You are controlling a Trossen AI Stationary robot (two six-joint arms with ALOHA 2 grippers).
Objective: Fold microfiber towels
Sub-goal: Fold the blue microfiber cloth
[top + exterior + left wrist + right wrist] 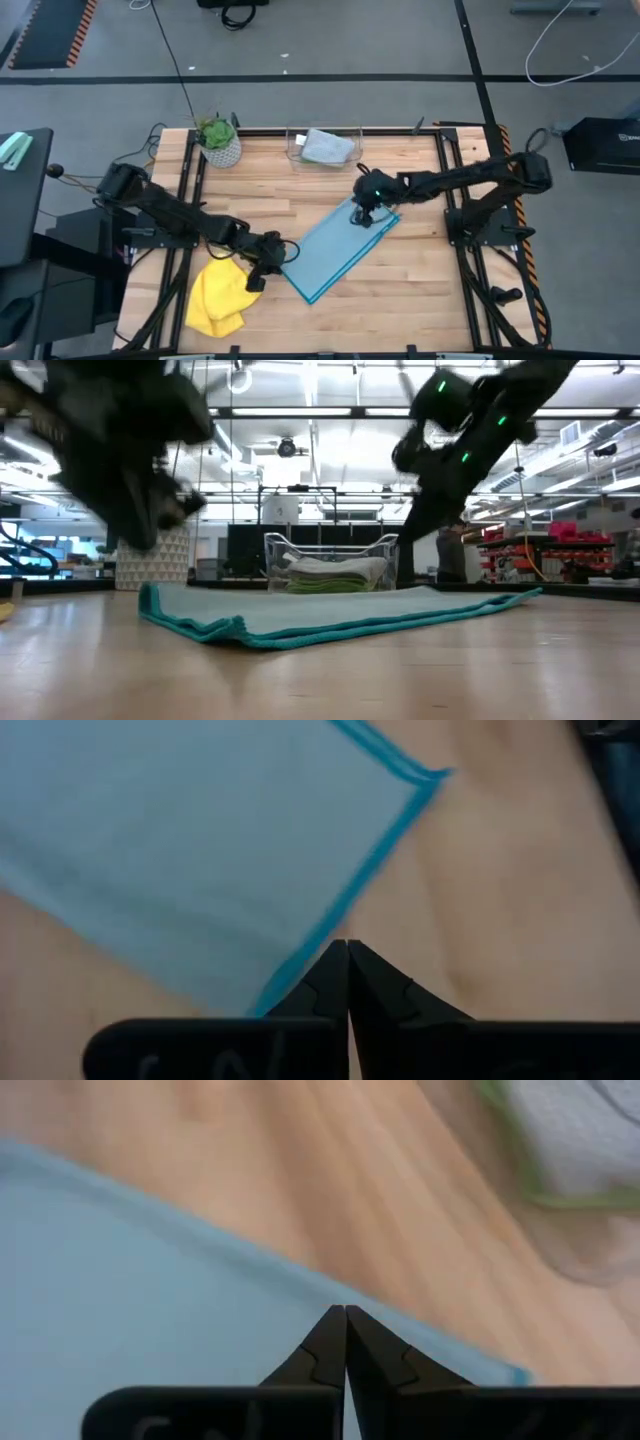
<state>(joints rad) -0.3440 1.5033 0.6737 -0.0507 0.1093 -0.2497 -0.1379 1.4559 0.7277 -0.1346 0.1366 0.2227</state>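
Arms reach inward from both sides of the wooden table [420,270]. The left gripper [262,266] hangs just off the near-left edge of the light blue towel [335,252], fingers pressed together on nothing. The right gripper [362,213] sits over the towel's far corner, fingers likewise together. That towel lies folded into a long soft rectangle with a teal hem, mid-table. A crumpled yellow towel [215,298] lies near the left front. Grey and green towels [335,575] sit stacked in a clear bin [297,150].
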